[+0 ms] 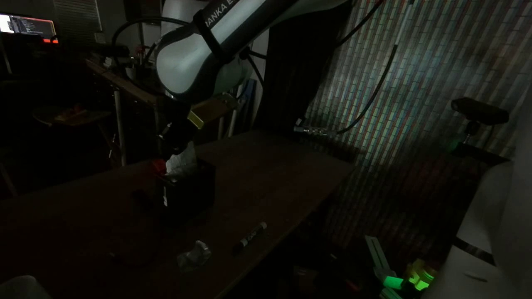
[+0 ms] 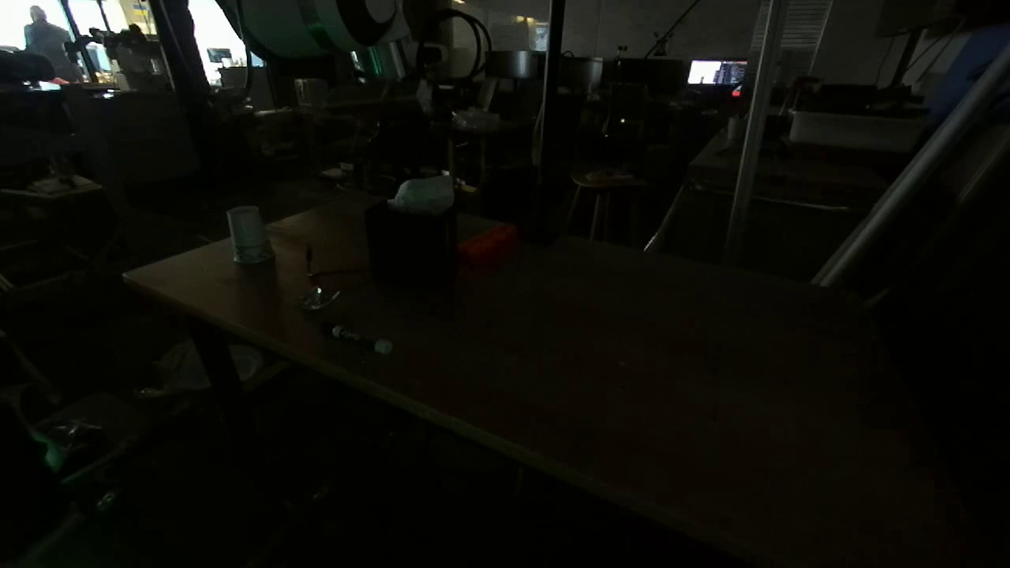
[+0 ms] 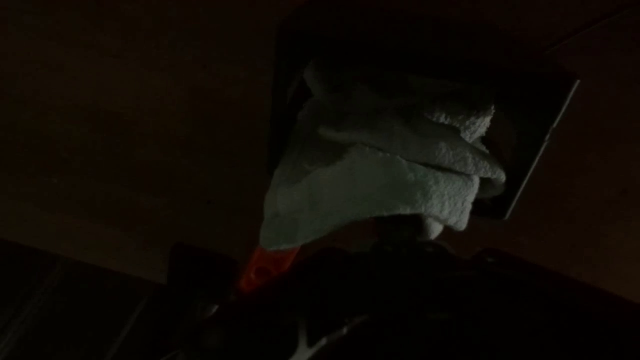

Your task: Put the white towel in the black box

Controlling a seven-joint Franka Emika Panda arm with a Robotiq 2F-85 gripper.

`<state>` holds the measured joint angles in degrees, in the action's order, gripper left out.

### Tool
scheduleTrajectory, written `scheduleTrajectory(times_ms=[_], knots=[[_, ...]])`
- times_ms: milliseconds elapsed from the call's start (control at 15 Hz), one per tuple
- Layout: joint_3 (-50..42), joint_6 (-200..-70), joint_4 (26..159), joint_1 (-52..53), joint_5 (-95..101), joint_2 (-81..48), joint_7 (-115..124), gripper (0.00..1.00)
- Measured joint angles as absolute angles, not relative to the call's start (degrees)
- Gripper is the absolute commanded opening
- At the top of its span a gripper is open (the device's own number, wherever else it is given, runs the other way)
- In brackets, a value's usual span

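Observation:
The black box [image 1: 189,193] stands on the table, and it also shows in an exterior view [image 2: 410,246] and in the wrist view [image 3: 542,150]. The white towel [image 1: 183,162] is bunched in the box opening, its upper part rising above the rim; it also shows in an exterior view [image 2: 424,196]. In the wrist view the towel [image 3: 370,182] lies folded over the opening, with one end hanging past the rim towards the gripper. My gripper [image 3: 400,227] is very dark; its fingers look closed together on the towel's near edge. In an exterior view the gripper [image 1: 178,149] is right above the box.
A red object [image 2: 488,243] lies beside the box. A marker [image 1: 251,236] and a crumpled clear wrapper [image 1: 195,255] lie near the table's edge. A pale upside-down cup [image 2: 249,235] stands at the table's end. The scene is very dark.

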<state>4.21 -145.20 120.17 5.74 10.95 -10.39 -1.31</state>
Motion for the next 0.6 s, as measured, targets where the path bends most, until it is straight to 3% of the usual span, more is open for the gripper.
scheduleTrajectory(times_ms=[600], knots=[[4.5, -145.2, 122.7, 5.8, 10.9, -10.2, -1.3, 0.0]])
